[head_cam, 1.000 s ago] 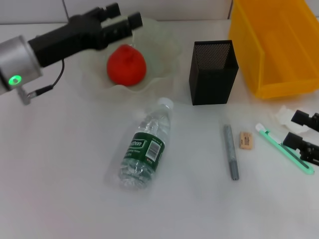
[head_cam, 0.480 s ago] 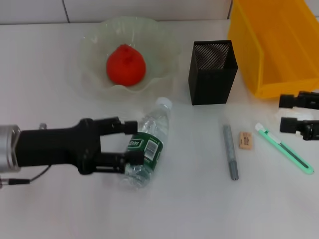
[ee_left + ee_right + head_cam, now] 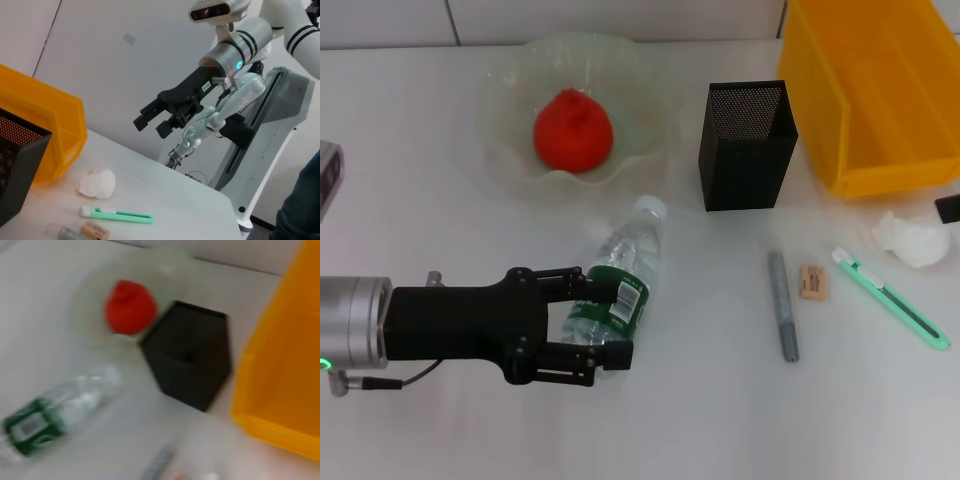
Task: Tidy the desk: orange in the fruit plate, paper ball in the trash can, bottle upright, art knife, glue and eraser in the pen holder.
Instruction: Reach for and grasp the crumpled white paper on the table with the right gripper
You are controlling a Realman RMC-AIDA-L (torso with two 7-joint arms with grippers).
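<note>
My left gripper was spread above the bottle, which lay on its side on the desk below the fruit plate. Round and slick, it could have rolled out as I closed. The right gripper hung open, over the desk's right side. Bare desk lay in front of the bottle for standing it up.

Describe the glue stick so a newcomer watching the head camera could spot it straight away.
Start at the black mesh pen holder in the middle of the desk. Nearer the robot from it lie three small items in a row. The glue is the slim grey stick closest to the bottle, darker and shorter than the mint-green art knife, longer than the tan eraser between them.
</note>
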